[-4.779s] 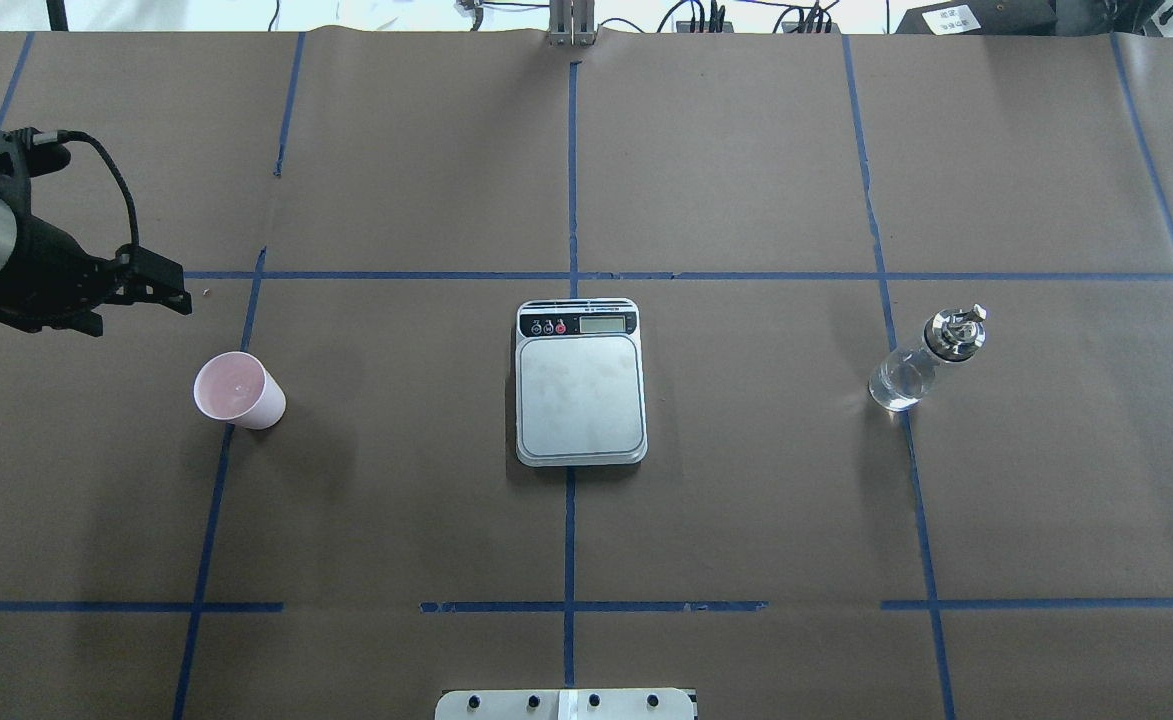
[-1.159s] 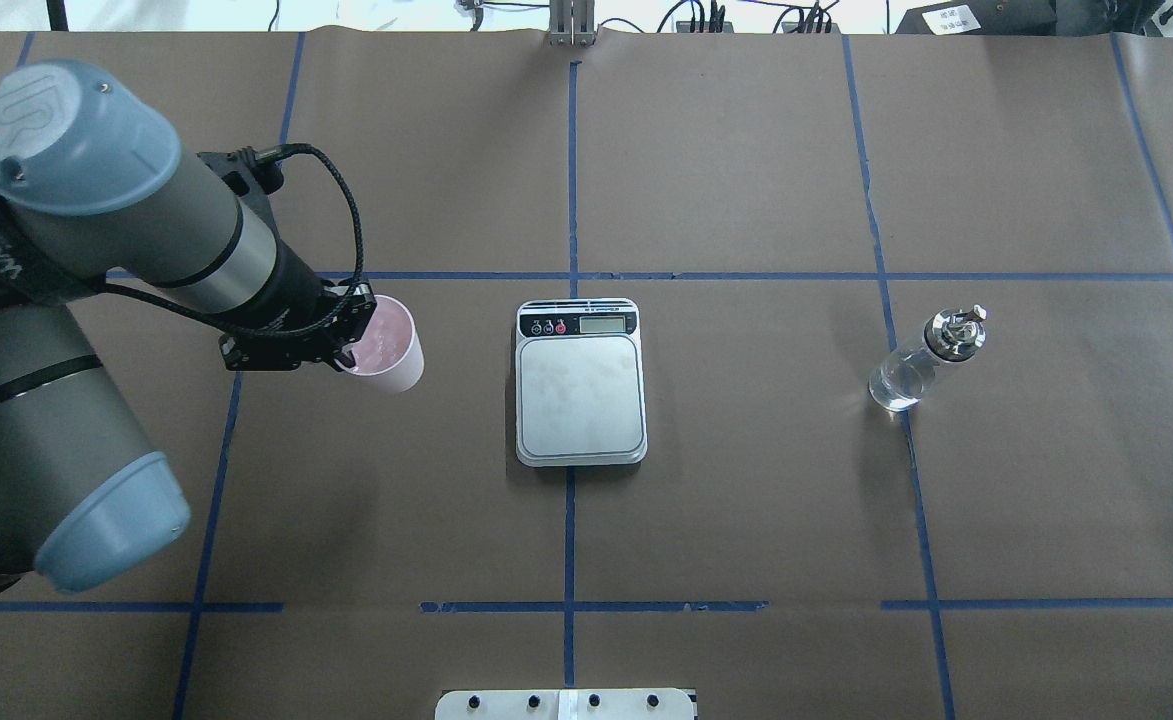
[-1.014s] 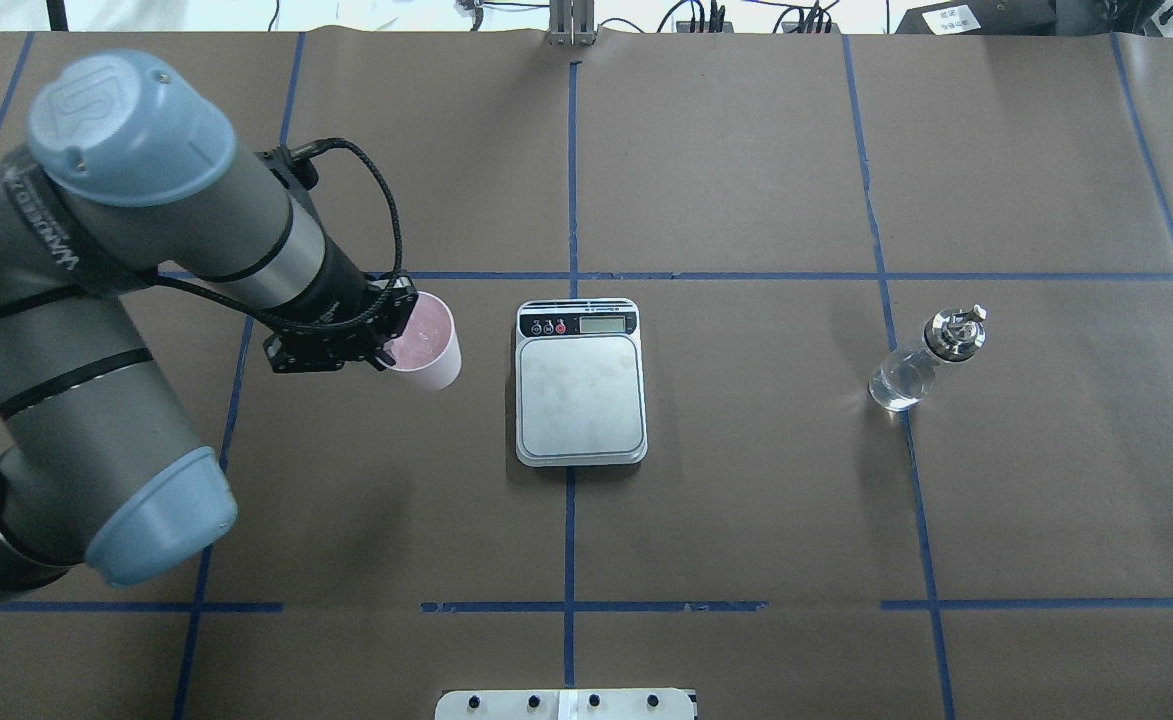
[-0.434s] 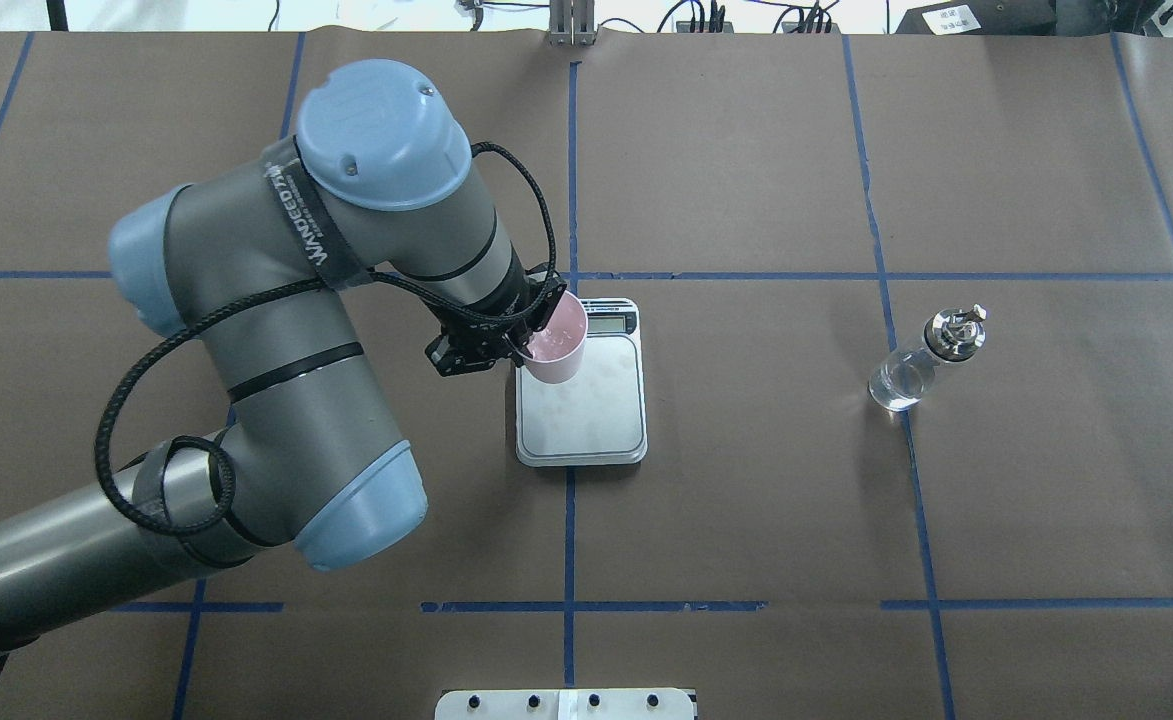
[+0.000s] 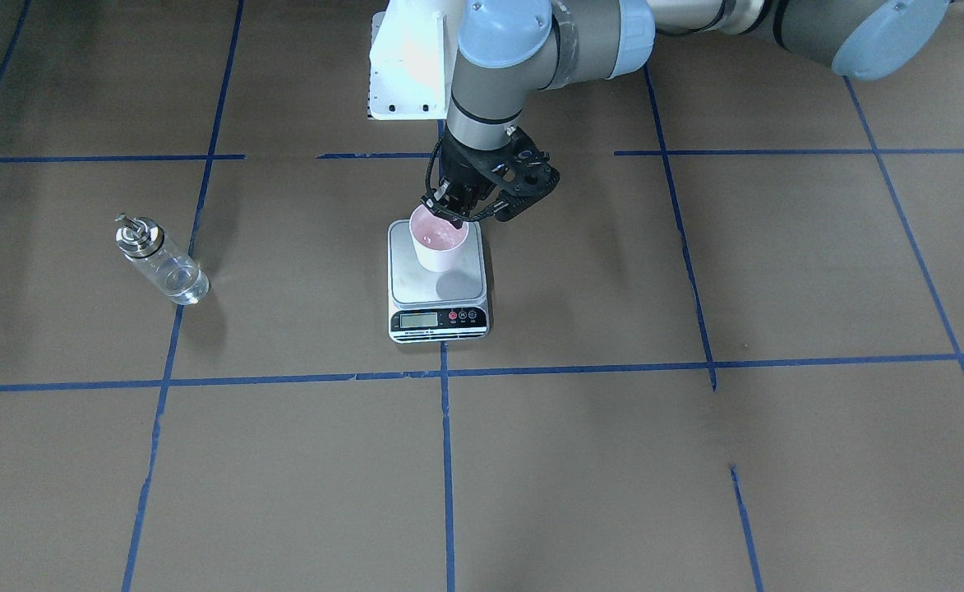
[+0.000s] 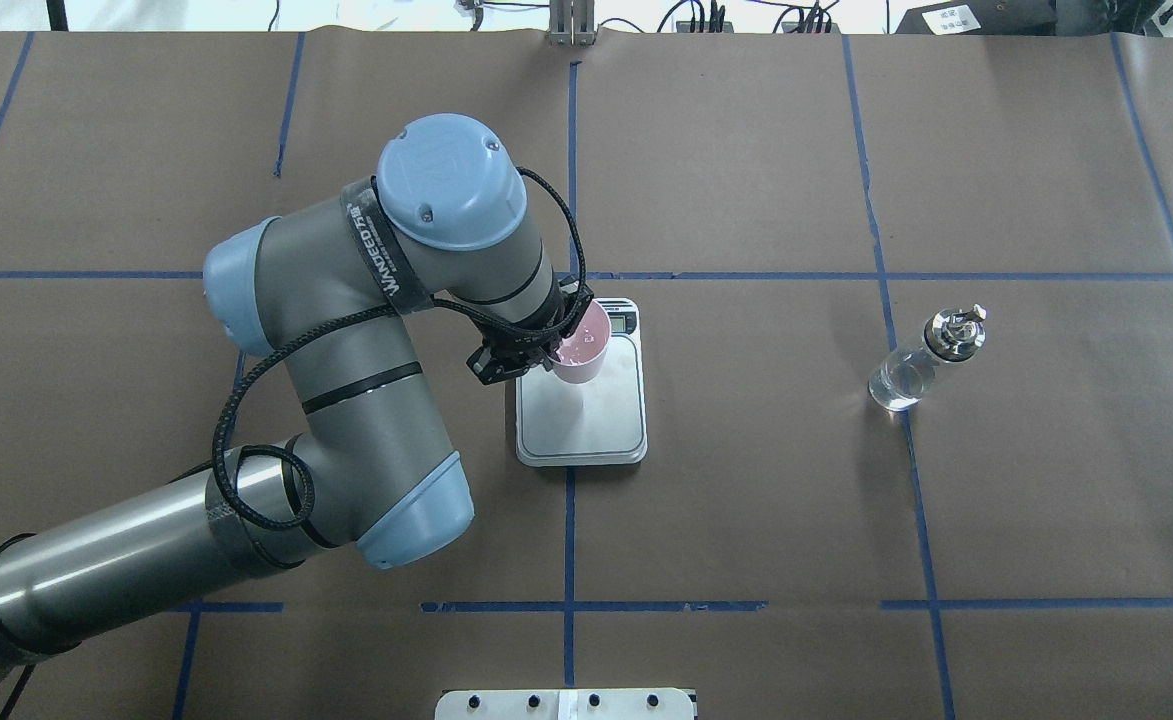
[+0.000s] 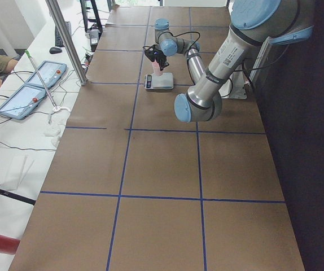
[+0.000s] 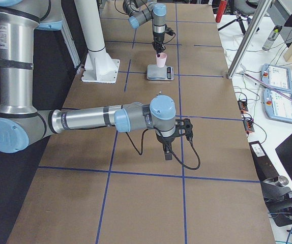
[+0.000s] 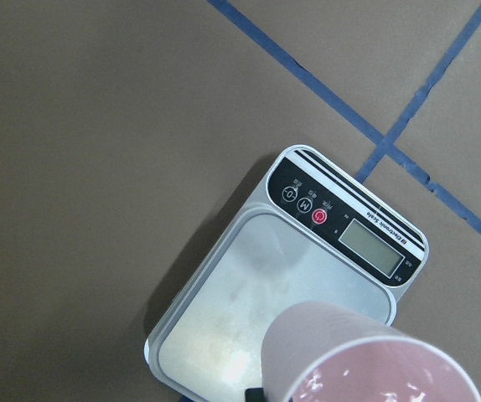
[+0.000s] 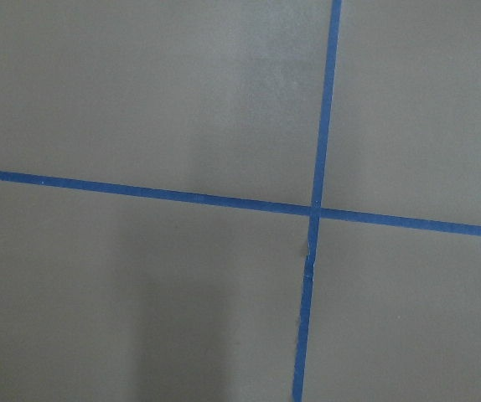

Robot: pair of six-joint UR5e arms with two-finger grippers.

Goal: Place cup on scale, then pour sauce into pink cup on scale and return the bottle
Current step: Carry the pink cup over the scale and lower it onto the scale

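- One tapered, pale pink paper cup (image 5: 439, 244) is hanging upright, mouth up and long axis vertical, over the scale's (image 6: 586, 430) square steel plate; whether it is touching is unclear.
- The left gripper (image 5: 449, 214) is pinching the cup's rim.
- The clear cylindrical glass bottle (image 6: 906, 375) is standing with its shiny metal cap upward on the brown-papered counter (image 6: 746, 500), well apart from the scale.
- The right gripper (image 8: 167, 153) is pointing down over the counter; its jaws are standing wide open.

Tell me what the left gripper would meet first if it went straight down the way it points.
Probably the scale: the left gripper grips the cup by its rim above the steel plate, so the cup's base would touch first.
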